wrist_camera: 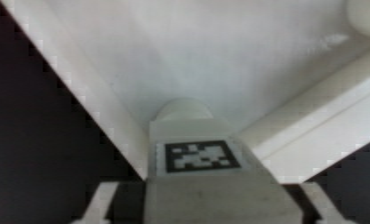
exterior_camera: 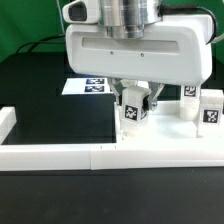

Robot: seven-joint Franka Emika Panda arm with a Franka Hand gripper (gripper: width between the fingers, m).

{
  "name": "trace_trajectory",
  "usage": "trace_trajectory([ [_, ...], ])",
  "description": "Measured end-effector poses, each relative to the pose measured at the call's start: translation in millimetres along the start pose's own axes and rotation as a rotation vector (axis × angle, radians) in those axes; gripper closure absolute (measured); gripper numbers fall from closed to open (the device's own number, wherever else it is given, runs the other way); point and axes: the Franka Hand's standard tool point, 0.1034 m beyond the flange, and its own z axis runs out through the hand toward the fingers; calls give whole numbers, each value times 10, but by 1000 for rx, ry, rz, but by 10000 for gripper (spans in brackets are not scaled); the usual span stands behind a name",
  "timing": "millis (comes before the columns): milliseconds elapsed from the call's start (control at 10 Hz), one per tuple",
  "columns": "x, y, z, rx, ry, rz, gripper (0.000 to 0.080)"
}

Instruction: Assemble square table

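Observation:
My gripper (exterior_camera: 135, 104) is shut on a white table leg (exterior_camera: 132, 112) with a black-and-white tag, held upright. In the wrist view the leg (wrist_camera: 203, 150) runs between my two fingers (wrist_camera: 104, 200), tag facing the camera. My gripper (wrist_camera: 208, 208) holds it over the white square tabletop (wrist_camera: 164, 50), whose raised rim (wrist_camera: 324, 120) runs diagonally beside the leg's tip. Whether the leg touches the tabletop cannot be told. In the exterior view my hand hides part of the tabletop. Two more tagged legs (exterior_camera: 190, 103) (exterior_camera: 210, 110) stand at the exterior view's right.
The marker board (exterior_camera: 88, 87) lies flat on the black table behind my hand. A long low white border wall (exterior_camera: 70, 155) runs along the front and turns up at the exterior view's left (exterior_camera: 8, 120). A green backdrop stands behind.

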Motion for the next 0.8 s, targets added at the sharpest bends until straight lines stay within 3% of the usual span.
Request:
trace_trajectory([
  [300,17,25,19,22,-17,400,506],
  [600,47,39,32,103,-76,851,505],
  [800,46,40,33,118,-73,931,505],
])
